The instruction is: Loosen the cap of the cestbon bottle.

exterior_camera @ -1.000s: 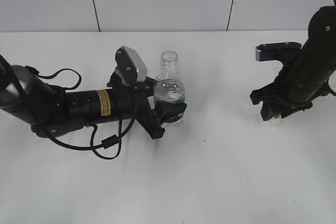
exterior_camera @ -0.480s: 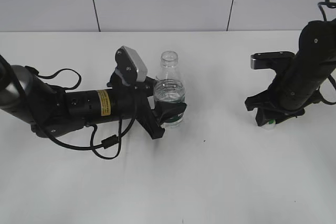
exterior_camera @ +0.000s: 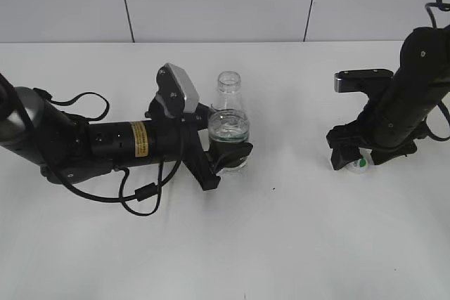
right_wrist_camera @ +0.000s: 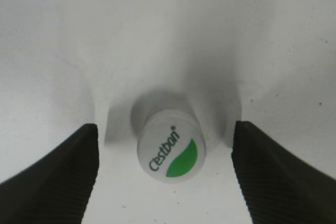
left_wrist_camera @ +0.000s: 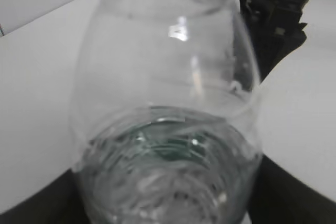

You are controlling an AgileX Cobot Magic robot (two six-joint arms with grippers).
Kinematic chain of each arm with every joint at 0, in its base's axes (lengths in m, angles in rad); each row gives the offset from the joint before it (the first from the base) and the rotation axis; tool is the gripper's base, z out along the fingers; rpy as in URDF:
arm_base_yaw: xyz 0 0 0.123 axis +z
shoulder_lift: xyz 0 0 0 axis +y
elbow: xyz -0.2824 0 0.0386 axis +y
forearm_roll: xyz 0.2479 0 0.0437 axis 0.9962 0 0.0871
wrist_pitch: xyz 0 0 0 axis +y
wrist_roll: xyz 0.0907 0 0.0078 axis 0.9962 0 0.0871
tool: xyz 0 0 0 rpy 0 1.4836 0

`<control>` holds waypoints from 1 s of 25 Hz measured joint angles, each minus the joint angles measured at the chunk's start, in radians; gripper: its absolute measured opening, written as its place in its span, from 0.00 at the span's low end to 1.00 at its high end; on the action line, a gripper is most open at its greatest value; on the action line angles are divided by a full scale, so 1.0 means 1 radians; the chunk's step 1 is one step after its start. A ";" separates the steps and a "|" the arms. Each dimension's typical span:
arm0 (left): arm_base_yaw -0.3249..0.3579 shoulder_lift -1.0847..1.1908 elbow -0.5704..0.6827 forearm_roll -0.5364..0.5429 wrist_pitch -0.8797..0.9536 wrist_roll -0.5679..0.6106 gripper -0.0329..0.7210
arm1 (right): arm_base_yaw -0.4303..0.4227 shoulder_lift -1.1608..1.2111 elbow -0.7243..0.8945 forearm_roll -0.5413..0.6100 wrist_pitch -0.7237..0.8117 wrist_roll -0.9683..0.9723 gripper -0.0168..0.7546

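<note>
You have the cestbon bottle (exterior_camera: 228, 128) standing upright on the white surface (exterior_camera: 281, 244) at about the centre, its neck open with no cap on it. Your left tool (exterior_camera: 226, 154) is opening around the bottle's lower body at the green label band, the arm lying low along the surface; in the left wrist view the clear bottle (left_wrist_camera: 168, 114) fills nearly the whole frame. The cap (exterior_camera: 360, 164) lies well apart on the right, flat on the surface with its green leaf patch facing up. Your right tool (exterior_camera: 358, 159) stands over it with its fingers (right_wrist_camera: 52, 177) spread wide, the cap (right_wrist_camera: 171, 150) between them and touching neither
</note>
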 joint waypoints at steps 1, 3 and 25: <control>0.000 0.000 0.000 0.000 -0.004 0.000 0.73 | 0.000 0.000 0.000 0.000 0.000 0.000 0.80; 0.000 0.000 0.000 0.002 -0.011 0.000 0.79 | 0.000 -0.001 0.000 0.000 0.000 0.000 0.80; 0.240 -0.124 0.194 0.073 -0.013 0.000 0.81 | 0.000 -0.177 0.000 0.005 0.012 -0.020 0.79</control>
